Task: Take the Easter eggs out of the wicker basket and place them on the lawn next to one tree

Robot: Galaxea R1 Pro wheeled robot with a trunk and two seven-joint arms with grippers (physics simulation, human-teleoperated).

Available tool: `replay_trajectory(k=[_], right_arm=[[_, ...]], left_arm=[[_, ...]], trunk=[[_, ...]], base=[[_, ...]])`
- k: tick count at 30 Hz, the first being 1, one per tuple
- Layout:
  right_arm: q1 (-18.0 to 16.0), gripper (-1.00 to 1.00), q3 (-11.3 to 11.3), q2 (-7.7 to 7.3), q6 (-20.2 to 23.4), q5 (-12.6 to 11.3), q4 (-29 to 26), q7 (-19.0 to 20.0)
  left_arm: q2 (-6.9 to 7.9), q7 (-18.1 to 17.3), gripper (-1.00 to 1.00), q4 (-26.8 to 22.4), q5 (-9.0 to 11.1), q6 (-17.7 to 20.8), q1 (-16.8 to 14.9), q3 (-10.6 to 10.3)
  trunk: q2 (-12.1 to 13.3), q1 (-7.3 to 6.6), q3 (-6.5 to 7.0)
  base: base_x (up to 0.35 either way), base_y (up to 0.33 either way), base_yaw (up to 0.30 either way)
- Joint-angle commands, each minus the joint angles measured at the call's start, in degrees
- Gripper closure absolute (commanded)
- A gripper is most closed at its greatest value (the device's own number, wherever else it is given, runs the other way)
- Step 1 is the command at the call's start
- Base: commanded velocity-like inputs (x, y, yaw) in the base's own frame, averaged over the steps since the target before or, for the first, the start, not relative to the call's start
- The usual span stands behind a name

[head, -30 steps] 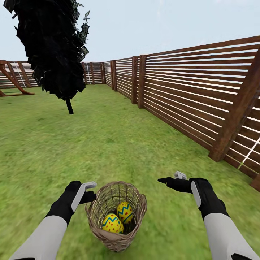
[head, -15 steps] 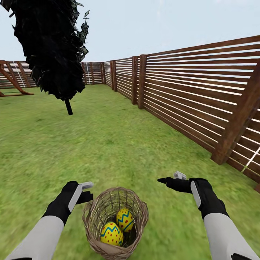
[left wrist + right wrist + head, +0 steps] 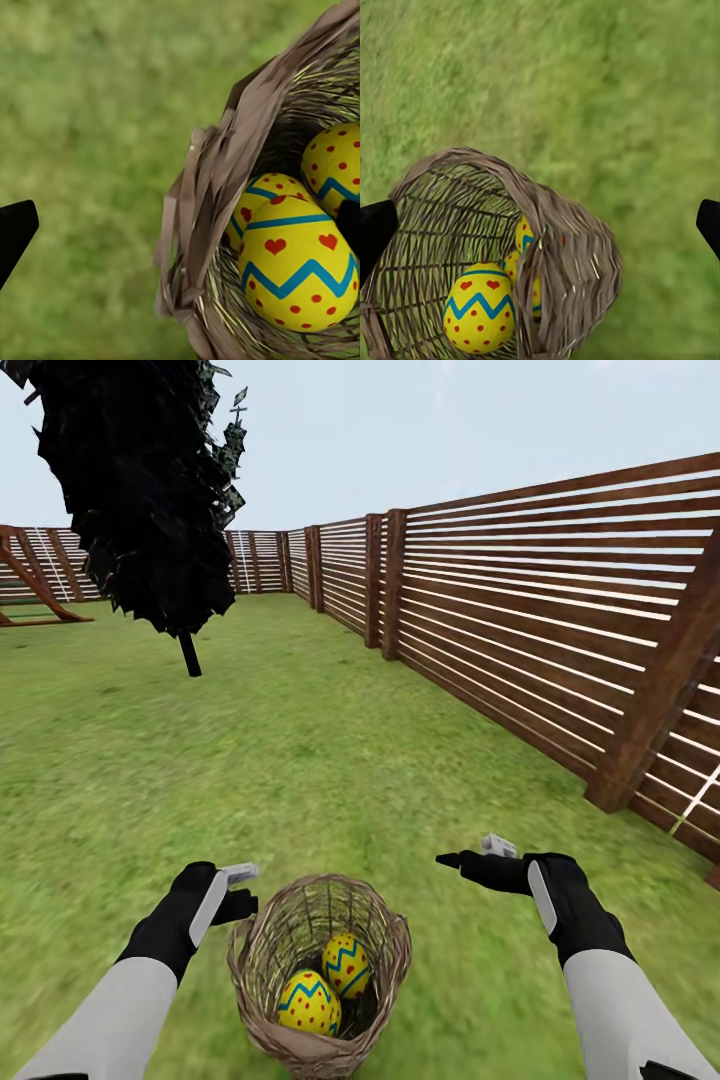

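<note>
Jaws on both sides spread wide, nothing held. Left gripper [image 3: 240,890] sits just outside the wicker basket [image 3: 318,970] rim, with one fingertip [image 3: 15,232] over grass. Right gripper [image 3: 478,853] is off to the basket's other side, well clear of it. Basket on the lawn [image 3: 300,760], upright, mouth facing up; three Easter eggs [image 3: 300,262] inside, packed touching. Open grass ahead; slatted fence [image 3: 540,610] runs along the right, dark slim-trunked tree [image 3: 150,490] far left.
</note>
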Motion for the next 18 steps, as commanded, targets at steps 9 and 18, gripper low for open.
replay_trajectory(k=[9,18], right_arm=[[0.0,-1.0,-0.2,0.0,0.3,0.1,-0.1,0.6],[0.0,-1.0,0.3,0.01,0.1,0.7,0.1,0.2]], left_arm=[[-0.03,0.5,-1.0,0.0,0.6,0.2,0.0,-0.1],[0.1,0.5,-1.0,-0.1,0.7,0.1,0.3,-0.1]], trunk=[[-3.6,1.97,-1.67],[-6.4,3.5,-2.93]], base=[[0.0,0.0,0.0],[0.0,0.0,0.0]])
